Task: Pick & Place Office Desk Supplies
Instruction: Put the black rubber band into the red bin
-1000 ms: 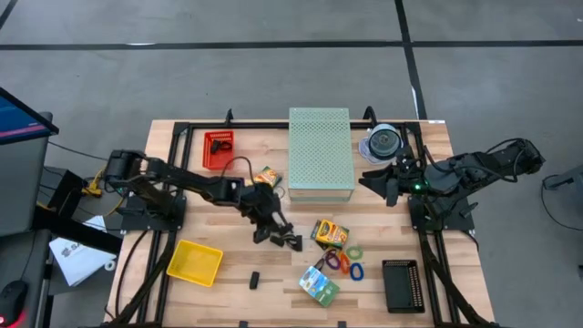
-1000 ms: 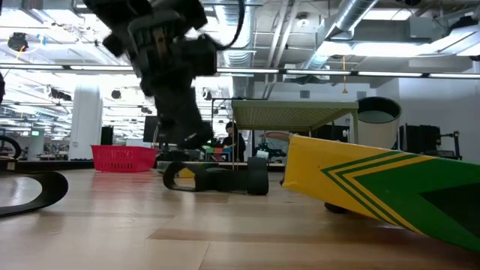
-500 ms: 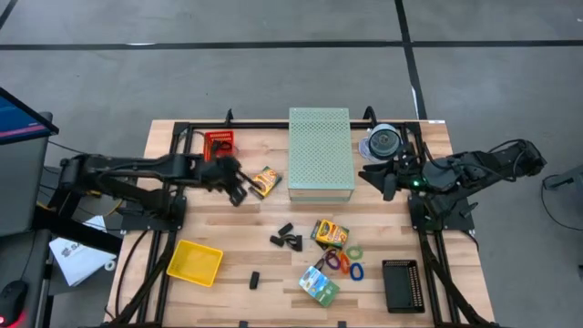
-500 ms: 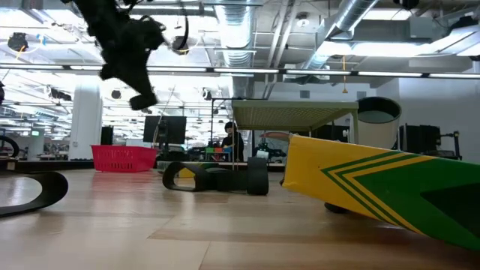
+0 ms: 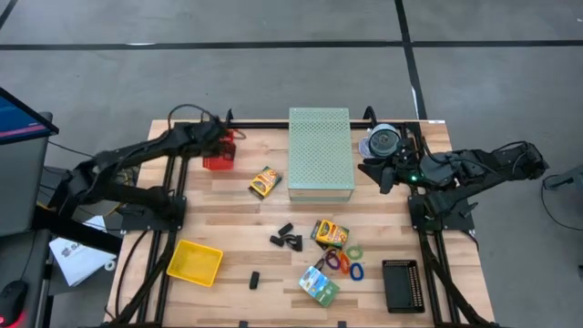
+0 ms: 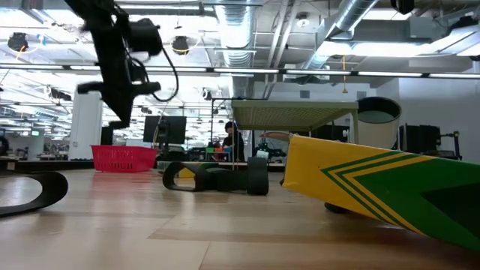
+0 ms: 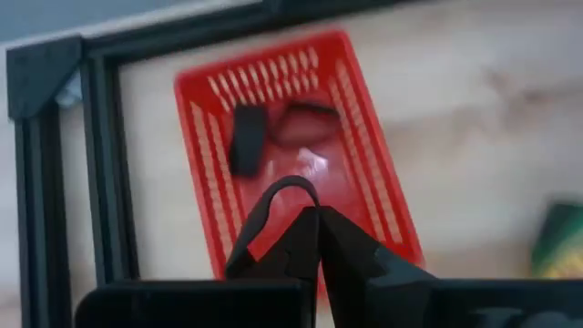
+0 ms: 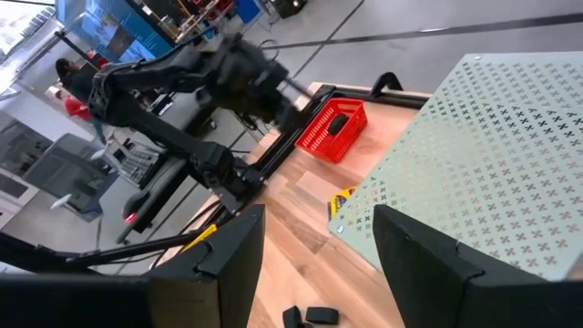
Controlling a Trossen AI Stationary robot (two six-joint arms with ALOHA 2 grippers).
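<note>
Over the red basket (image 5: 219, 149) at the far left corner of the desk (image 5: 228, 219), my left pincer (image 7: 314, 219) is clenched on a black strap, whose loop shows just ahead of the tips. Two straps (image 7: 246, 138) already lie inside the basket. To drop this one cleanly I judge I should keep the tips centred over the basket floor, lower a little, then let go, so the strap cannot bounce over the low slatted wall. The black frame rail (image 7: 100, 164) runs just beside the basket, so I have little room toward that edge and more toward the open wood. My right pincer (image 8: 310, 246) waits released near the pale green perforated box (image 5: 320, 153), beside the disc spindle (image 5: 384, 141). More straps (image 5: 286, 239) lie mid-desk, well apart from the basket, with the coloured loops (image 5: 344, 261), a crayon-like box (image 5: 330, 232) and a green-blue packet (image 5: 319, 285) nearby. A small yellow box (image 5: 264, 181) lies between basket and green box, on my likely way back.
</note>
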